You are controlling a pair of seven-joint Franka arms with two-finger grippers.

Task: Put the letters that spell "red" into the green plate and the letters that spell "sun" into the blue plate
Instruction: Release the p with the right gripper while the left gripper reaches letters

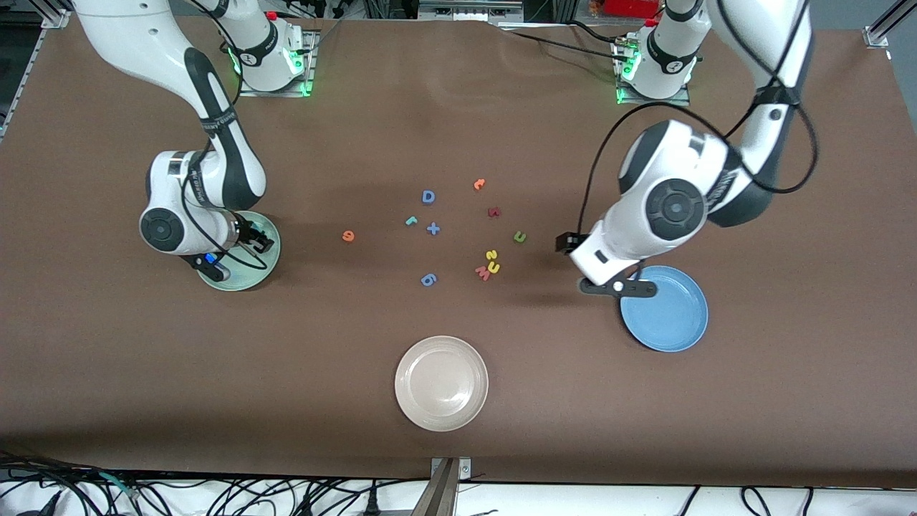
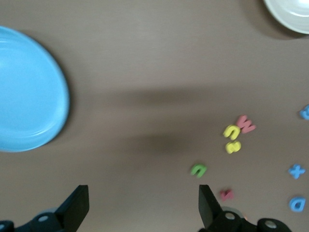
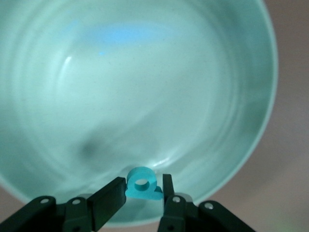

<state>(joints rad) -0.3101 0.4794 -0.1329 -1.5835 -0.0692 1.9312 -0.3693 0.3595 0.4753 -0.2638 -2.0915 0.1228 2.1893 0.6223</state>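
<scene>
Both arms: glossy white shells, dark grey to black joint bands and round black joint caps. Black cables loop along the links. Bases on metal plates, green lights glowing at each, small red part by each. Left end effector [image 2: 141, 209]: black wedge-shaped fingers, silver screw heads. Right end effector [image 3: 141, 195]: black fingers, screws; blue light on the wrist.

Teal d [image 3: 142, 183] over pale mint-green plate [image 3: 231, 121], mid-blue plate [image 1: 673, 315], cream-white plate [image 1: 441, 383], perhaps dark-red letter [image 1: 493, 212].
</scene>
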